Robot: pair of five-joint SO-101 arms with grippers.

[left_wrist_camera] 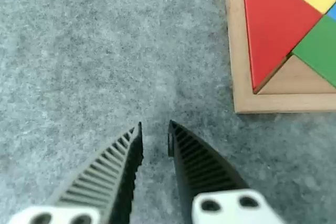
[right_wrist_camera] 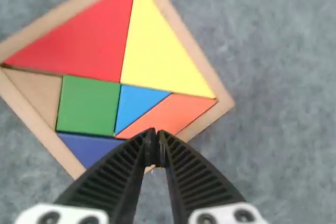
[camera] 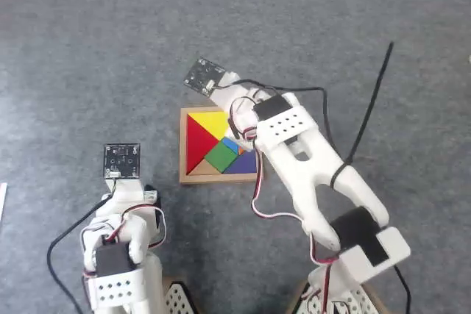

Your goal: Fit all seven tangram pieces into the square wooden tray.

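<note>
Tray: the square wooden tray (camera: 183, 159) lies flat on the fuzzy grey counter (camera: 88, 71), roughly mid-counter.
Big pieces: the red triangle (right_wrist_camera: 89, 40) and yellow triangle (right_wrist_camera: 155, 51) sit in the tray and meet along one straight edge.
Smaller pieces: the green square (right_wrist_camera: 88, 103), the small blue triangle (right_wrist_camera: 134, 103) and the orange piece (right_wrist_camera: 173, 114) sit in a row. A dark blue triangle (right_wrist_camera: 89, 148) lies against the rim below them.
Wooden piece: a triangle of plain wood (right_wrist_camera: 37, 90) shows at the rim, between the red triangle and the green square (looks like the seventh piece to me).
Right hand: the right hand (right_wrist_camera: 152, 137) is closed, fingertips pressed together, and I can't make out anything pinched in there. It hangs over the tray's edge where the orange piece meets the dark blue triangle.
Right arm: the right arm (camera: 309, 167) stretches across from the lower right and covers the tray's right side in the high view.
Left hand: the left hand (left_wrist_camera: 155, 128) is slightly open, with a narrow gap between the fingers and nothing in it. It's over bare counter just off the tray corner by the red triangle's tip.
Left arm: the left arm (camera: 121, 240) is at the lower left, beside the tray and not touching it.
</note>
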